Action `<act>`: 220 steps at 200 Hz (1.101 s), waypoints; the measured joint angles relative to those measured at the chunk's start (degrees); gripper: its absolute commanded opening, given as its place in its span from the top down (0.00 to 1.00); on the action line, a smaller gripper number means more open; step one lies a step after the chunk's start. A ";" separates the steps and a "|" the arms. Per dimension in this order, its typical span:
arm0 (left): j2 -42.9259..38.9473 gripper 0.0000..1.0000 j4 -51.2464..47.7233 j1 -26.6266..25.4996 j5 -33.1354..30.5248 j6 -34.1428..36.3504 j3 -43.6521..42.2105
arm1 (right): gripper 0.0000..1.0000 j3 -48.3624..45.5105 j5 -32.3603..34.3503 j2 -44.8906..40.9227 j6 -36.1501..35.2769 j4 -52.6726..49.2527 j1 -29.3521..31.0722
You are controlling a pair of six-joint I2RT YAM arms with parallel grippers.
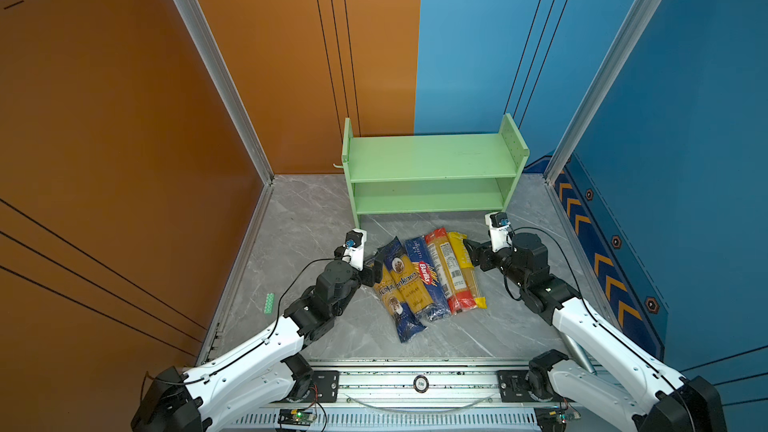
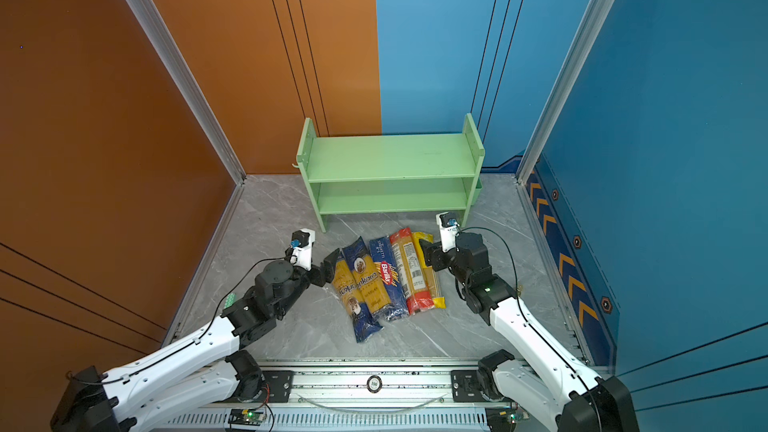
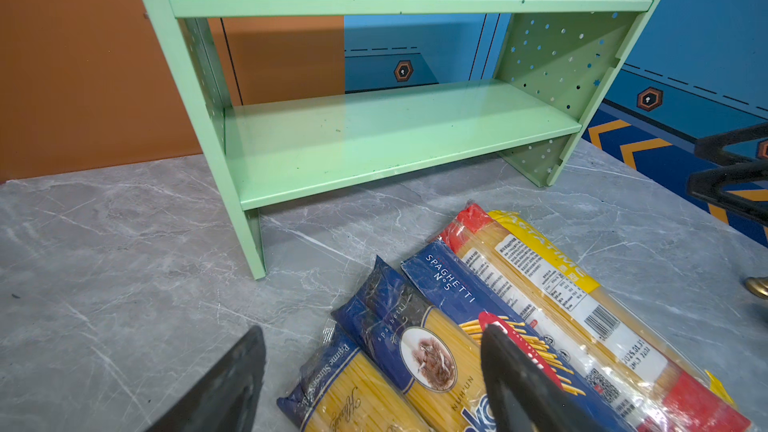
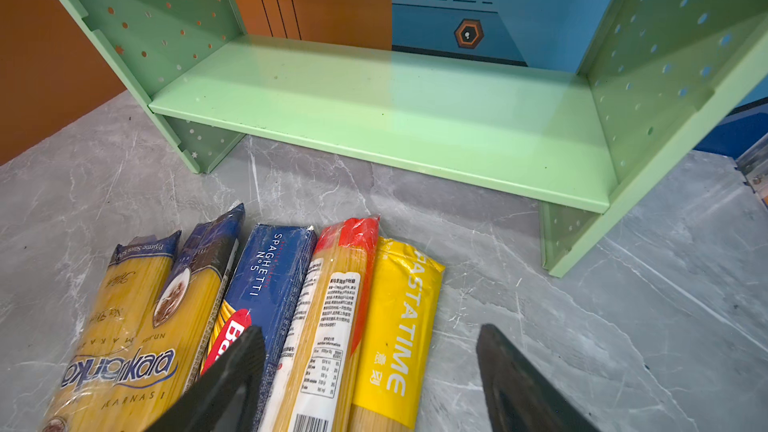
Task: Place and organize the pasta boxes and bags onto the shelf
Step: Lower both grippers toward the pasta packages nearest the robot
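Five spaghetti packets (image 1: 424,274), side by side; one shelf (image 1: 432,155), two tiers.

Bright, even light falls from above; the shelf (image 1: 432,155) casts a soft shadow on the table (image 1: 316,218) under its front edge. Pasta packets (image 3: 540,284) glint mildly (wrist views), where shelf uprights splay outward and near fingers (image 4: 224,380) look soft.

Robot test cell in a laboratory: a grey marble-patterned tabletop (image 1: 316,218) enclosed by an orange wall panel (image 1: 104,118) and a blue wall panel (image 1: 685,118) on bare aluminium posts (image 1: 208,56), with two white-and-black robot arms (image 1: 257,342) mounted on a metal rail (image 1: 415,394) along its front edge, beside an exposed circuit board (image 1: 297,414)
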 measured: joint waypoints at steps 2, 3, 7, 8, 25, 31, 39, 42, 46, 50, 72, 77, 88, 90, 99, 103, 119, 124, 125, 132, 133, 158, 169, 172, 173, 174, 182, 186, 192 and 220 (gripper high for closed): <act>-0.02 0.19 -0.24 -0.17 -0.22 -0.07 0.00 | 0.22 0.00 -0.04 0.00 0.02 -0.09 0.07; -0.02 0.19 -0.35 -0.33 -0.48 -0.20 0.00 | 0.22 0.00 -0.09 0.00 0.04 -0.13 0.15; -0.02 0.19 -0.79 -0.70 -0.94 -0.55 0.00 | 0.22 0.00 -0.20 0.00 0.20 -0.31 0.26; -0.02 0.19 -0.87 -0.79 -1.01 -0.57 0.00 | 0.22 0.00 -0.24 0.00 0.17 -0.33 0.28; -0.02 0.19 -2.99 -2.56 -3.52 -2.16 0.09 | 0.21 -0.31 -0.87 0.00 0.42 -0.35 0.94; -0.02 0.19 -3.91 -3.19 -4.42 -2.69 0.22 | 0.21 -0.52 -1.05 -0.04 0.61 -0.35 1.14; -0.02 0.19 -4.83 -3.96 -5.49 -3.48 0.42 | 0.21 -1.03 -1.27 -0.13 0.87 -0.33 1.46; 0.00 0.19 -5.35 -4.31 -5.90 -3.80 0.59 | 0.21 -1.18 -1.33 -0.13 0.92 -0.35 1.51; 0.04 0.19 -5.88 -4.72 -6.56 -4.13 0.79 | 0.21 -1.53 -1.53 -0.20 1.11 -0.31 1.66; 0.13 0.20 -6.51 -5.18 -7.23 -4.70 1.09 | 0.21 -1.81 -1.70 -0.24 1.29 -0.31 1.75; 0.92 0.20 -9.51 -7.08 -10.10 -7.54 2.97 | 0.21 -3.50 -2.29 -0.37 2.40 -0.26 2.38; 1.16 0.20 -10.36 -7.50 -10.73 -8.33 3.48 | 0.21 -3.76 -2.34 -0.37 2.69 -0.28 2.56; 1.68 0.20 -12.17 -8.52 -12.13 -9.99 4.44 | 0.21 -4.02 -2.34 -0.37 3.28 -0.31 3.02; 1.79 0.20 -12.70 -8.85 -12.55 -10.40 4.68 | 0.21 -4.02 -2.34 -0.37 3.30 -0.28 3.15; 2.08 0.20 -14.19 -9.86 -13.84 -11.76 5.22 | 0.21 -4.02 -2.34 -0.37 3.93 -0.26 3.67; 2.16 0.20 -14.88 -10.43 -14.47 -12.59 5.40 | 0.21 -4.02 -2.34 -0.37 4.15 -0.26 3.93; 2.23 0.20 -17.09 -12.33 -17.09 -15.15 5.57 | 0.21 -4.02 -2.34 -0.37 5.01 -0.28 5.22; 2.21 0.20 -17.92 -12.94 -17.90 -16.09 5.57 | 0.22 -4.02 -2.34 -0.37 5.22 -0.28 5.62; 2.21 0.20 -18.01 -13.00 -18.03 -16.20 5.57 | 0.22 -4.02 -2.34 -0.37 5.33 -0.28 5.77; 2.21 0.20 -18.88 -13.60 -18.91 -17.25 5.57 | 0.22 -4.02 -2.29 -0.33 5.64 -0.28 6.36; 2.21 0.20 -18.99 -13.66 -19.06 -17.44 5.57 | 0.22 -4.02 -2.29 -0.33 5.68 -0.28 6.43; 1.64 0.21 -21.24 -15.39 -21.70 -21.11 5.44 | 0.22 -4.02 -2.12 0.59 6.43 -0.31 8.28; 1.07 0.22 -21.97 -15.72 -22.49 -22.69 5.16 | 0.22 -3.98 -2.03 1.33 6.82 -0.39 8.98; 0.92 0.23 -22.16 -15.78 -22.69 -23.12 5.05 | 0.22 -3.93 -1.92 1.60 6.88 -0.52 9.25; 0.85 0.23 -22.18 -15.78 -22.77 -23.23 5.03 | 0.22 -3.91 -1.90 1.64 6.88 -0.57 9.31; 0.83 0.24 -22.25 -15.80 -22.80 -23.32 5.01 | 0.22 -3.87 -1.86 1.70 6.91 -0.63 9.38; 0.50 0.28 -23.19 -15.87 -23.34 -24.28 4.83 | 0.22 -3.41 -1.42 2.32 6.93 -1.53 10.12; 0.39 0.29 -23.50 -15.87 -23.58 -24.94 4.72 | 0.22 -3.08 -1.09 2.62 6.91 -2.12 10.62; 0.28 0.30 -24.22 -15.85 -23.89 -25.83 4.63 | 0.22 -2.56 -0.79 2.95 6.88 -2.86 11.34; 0.22 0.29 -27.32 -15.65 -24.76 -28.55 4.48 | 0.22 -0.26 1.03 3.39 6.62 -4.83 16.39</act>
